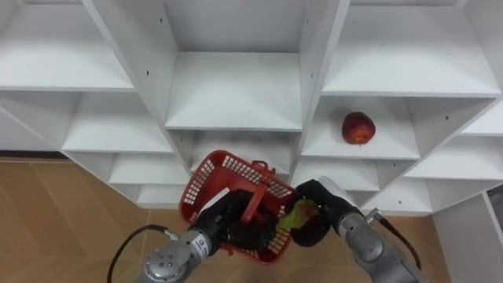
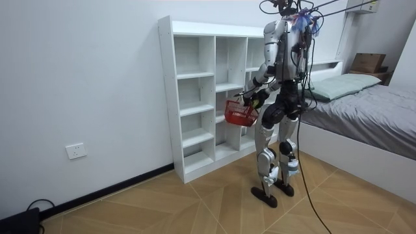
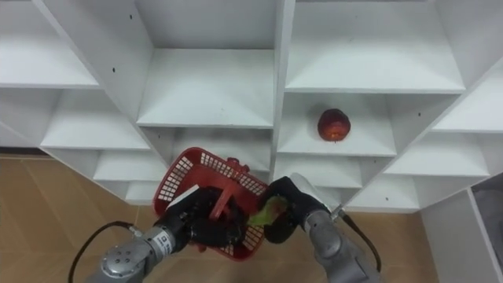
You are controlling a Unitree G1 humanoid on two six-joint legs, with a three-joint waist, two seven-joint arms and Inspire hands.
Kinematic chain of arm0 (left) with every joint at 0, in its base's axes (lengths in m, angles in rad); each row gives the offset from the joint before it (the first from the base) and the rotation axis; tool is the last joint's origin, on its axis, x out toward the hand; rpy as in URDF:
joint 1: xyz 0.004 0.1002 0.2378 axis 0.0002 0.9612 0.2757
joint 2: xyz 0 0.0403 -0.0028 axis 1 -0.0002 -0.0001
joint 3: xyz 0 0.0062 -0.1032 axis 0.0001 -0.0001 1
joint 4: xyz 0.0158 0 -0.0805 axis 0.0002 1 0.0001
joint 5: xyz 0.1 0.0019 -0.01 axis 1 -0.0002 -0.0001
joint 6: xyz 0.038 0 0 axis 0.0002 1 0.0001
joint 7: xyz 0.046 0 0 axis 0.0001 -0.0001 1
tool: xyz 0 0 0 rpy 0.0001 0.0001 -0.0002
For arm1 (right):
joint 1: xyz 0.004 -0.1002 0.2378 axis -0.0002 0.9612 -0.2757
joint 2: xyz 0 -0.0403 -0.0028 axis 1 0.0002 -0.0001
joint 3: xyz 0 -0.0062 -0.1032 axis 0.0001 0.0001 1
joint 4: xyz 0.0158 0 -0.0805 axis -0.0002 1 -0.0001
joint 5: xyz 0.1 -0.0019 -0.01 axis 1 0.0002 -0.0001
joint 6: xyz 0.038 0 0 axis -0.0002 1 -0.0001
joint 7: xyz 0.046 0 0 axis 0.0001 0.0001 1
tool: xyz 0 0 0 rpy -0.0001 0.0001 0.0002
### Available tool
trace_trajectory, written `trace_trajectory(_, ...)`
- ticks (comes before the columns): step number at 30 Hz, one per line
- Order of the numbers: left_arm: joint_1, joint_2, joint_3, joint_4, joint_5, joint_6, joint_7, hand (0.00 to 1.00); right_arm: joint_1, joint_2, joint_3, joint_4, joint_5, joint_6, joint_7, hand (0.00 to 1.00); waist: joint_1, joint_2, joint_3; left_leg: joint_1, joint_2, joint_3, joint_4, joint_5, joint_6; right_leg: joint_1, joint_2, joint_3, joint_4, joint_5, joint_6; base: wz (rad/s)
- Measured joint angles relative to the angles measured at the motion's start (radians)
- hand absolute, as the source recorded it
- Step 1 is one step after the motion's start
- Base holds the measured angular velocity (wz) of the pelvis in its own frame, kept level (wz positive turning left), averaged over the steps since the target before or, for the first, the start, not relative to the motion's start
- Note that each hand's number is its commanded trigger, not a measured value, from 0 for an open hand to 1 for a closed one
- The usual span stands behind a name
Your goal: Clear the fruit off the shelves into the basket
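In the lower middle of the frame, the left hand [image 1: 226,226] comes in from the lower left, its fingers curled round the handle of the one red basket [image 1: 214,178]. The basket hangs tilted in front of the lower shelves. Just right of it, the right hand [image 1: 321,223] is closed on one green fruit [image 1: 301,212], gripping it at the basket's right rim, partly over the inside. Further right, in the middle right of the frame, one red fruit [image 1: 358,128] lies alone in a compartment of the white shelf unit [image 1: 234,88], well apart from both hands. Wooden floor [image 1: 55,212] shows at the lower left. In the room view the robot stands upright facing the shelf unit, with one bed [image 2: 364,97] at the room view's right.
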Motion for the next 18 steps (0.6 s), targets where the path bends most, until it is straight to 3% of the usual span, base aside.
trace_trajectory(10,-0.001,0.0,-0.023,0.013,0.0,0.002,-0.009,1.0,-0.015,0.02,0.001,0.046,0.011,0.005,0.002,1.0,-0.004,-0.001,0.0006,-0.001,-0.001,-0.001,0.0,0.0,0.0,0.0,0.0,-0.001,-0.002,0.0,0.0,0.0)
trace_trajectory(18,-0.004,0.001,-0.082,0.051,-0.051,0.01,-0.005,1.0,-0.058,0.04,0.021,0.087,0.082,0.012,0.004,1.0,-0.004,-0.007,0.0047,0.002,-0.001,-0.001,0.001,0.0,0.0,0.003,0.0,0.001,-0.003,0.0,0.0,0.0)
